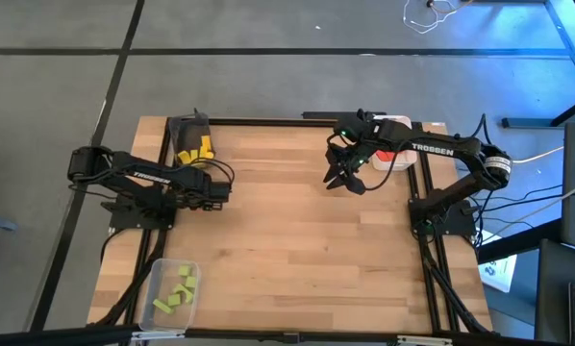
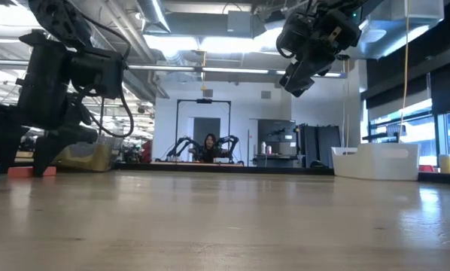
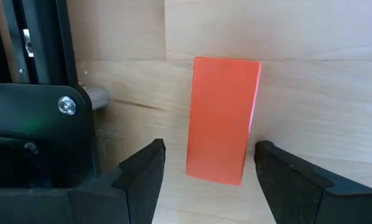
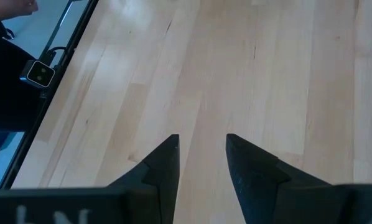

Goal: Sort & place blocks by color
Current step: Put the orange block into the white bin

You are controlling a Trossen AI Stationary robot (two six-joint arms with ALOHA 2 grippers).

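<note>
A red block (image 3: pixel 223 121) lies flat on the table, seen between my left gripper's fingers in the left wrist view; it also shows in the low view (image 2: pixel 31 172). My left gripper (image 3: pixel 211 149) is open, pointing down at the table's left (image 1: pixel 220 187), with one finger on either side of the block and not touching it. My right gripper (image 4: pixel 201 155) is open and empty, high above the table (image 2: pixel 300 75) at the far right (image 1: pixel 345 178). Yellow blocks (image 1: pixel 196 151) lie in the dark grey tray (image 1: pixel 184 128), green blocks (image 1: pixel 175 291) in the clear tray (image 1: pixel 156 271), and red blocks (image 1: pixel 387 154) in the white tray (image 1: pixel 401 122).
The dark grey tray stands at the far left corner, the clear tray at the near left corner, and the white tray (image 2: pixel 375 160) at the far right. Bare wood (image 1: pixel 307 250) spans the middle of the table. A person (image 2: pixel 208 147) sits far off in the room.
</note>
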